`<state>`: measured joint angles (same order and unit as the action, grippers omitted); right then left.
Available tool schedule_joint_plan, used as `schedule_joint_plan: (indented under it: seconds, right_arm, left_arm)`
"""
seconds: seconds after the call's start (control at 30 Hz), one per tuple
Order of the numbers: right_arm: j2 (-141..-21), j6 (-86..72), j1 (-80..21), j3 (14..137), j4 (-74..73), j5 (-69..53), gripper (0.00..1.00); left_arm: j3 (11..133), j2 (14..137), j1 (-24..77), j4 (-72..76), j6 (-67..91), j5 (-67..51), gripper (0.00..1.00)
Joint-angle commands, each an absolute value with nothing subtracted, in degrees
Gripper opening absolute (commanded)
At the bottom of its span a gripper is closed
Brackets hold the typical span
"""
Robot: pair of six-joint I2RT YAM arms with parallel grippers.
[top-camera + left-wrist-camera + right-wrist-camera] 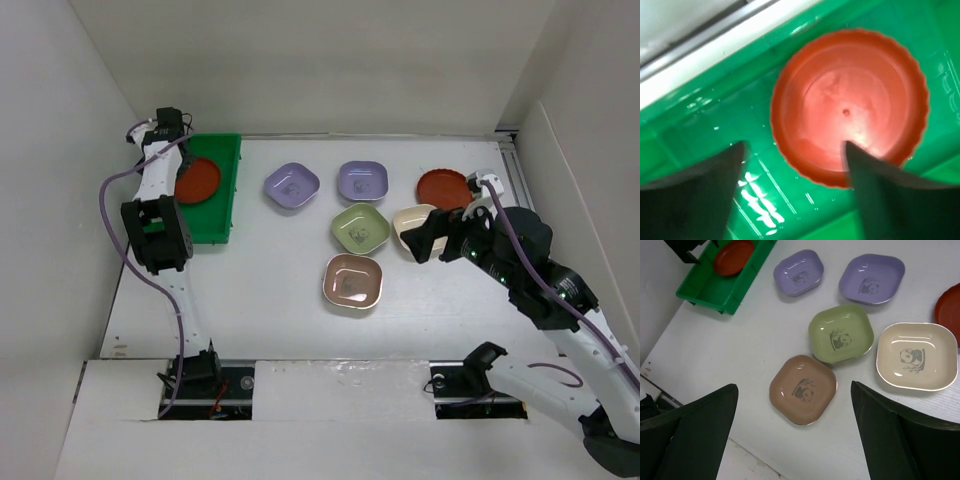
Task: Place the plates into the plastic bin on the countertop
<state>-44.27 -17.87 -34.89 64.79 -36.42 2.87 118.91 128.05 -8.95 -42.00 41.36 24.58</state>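
Red-brown round plate (850, 105) with a wavy rim lies inside the green bin (222, 215). The left gripper (794, 150) hangs over it, fingers spread apart. Right of the bin, on the countertop (260, 290), sit two lavender plates (291, 185), a green plate (360, 228), a cream plate (411, 222), a tan plate (353, 281) and another red plate (443, 187). The right gripper (794, 386) hovers there, spread wide.

Bright, even light, soft shadows — glare streaks the plastic bin (700, 125); left wrist view blurred.
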Motion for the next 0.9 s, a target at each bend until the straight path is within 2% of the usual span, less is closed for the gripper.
schedule_joint_plan:
  seconds: [0.0,0.03,0.07,0.2,0.27,0.4,0.53,0.67,0.77,0.87]
  right_arm:
    - [-44.3,-17.3,-34.5,65.7,-34.2,1.7,1.00]
    - [-44.3,-17.3,-34.5,65.7,-33.7,2.2,1.00]
    - [-44.9,-17.3,-34.5,65.0,-33.1,2.7,1.00]
    - [-46.9,-20.5,-32.8,61.5,-28.8,9.0,1.00]
    - [-51.6,-22.7,-30.2,61.5,-27.3,11.4,1.00]
    - [-65.4,-24.7,-18.4,64.6,-25.8,10.2,1.00]
    - [-77.4,-26.6,-3.4,70.5,-23.2,8.1,0.99]
    - [-87.6,-29.2,5.8,73.6,-22.2,5.7,0.96]
    - [-95.0,-31.5,11.1,76.5,-22.7,4.8,0.96]
    - [-101.1,-32.3,12.6,77.5,-21.3,3.3,0.93]
  left_arm:
    - [121.5,125.0,-8.3,-42.2,41.7,26.2,0.87]
    - [121.5,124.4,-8.3,-42.2,41.7,26.2,0.97]
    - [121.5,123.7,-8.3,-42.2,41.7,26.2,1.00]
    - [120.1,116.5,-7.2,-39.2,38.8,22.1,1.00]
    - [118.6,111.0,-4.7,-36.9,35.4,19.5,1.00]
    - [118.0,104.6,-0.4,-38.8,34.1,14.1,1.00]
    - [104.7,93.7,4.4,-36.7,32.5,12.4,1.00]
    - [91.1,81.2,5.1,-32.4,31.0,8.0,1.00]
    - [84.6,77.6,5.1,-30.8,28.7,7.3,1.00]
    - [83.1,76.3,5.1,-30.1,28.1,6.6,1.00]
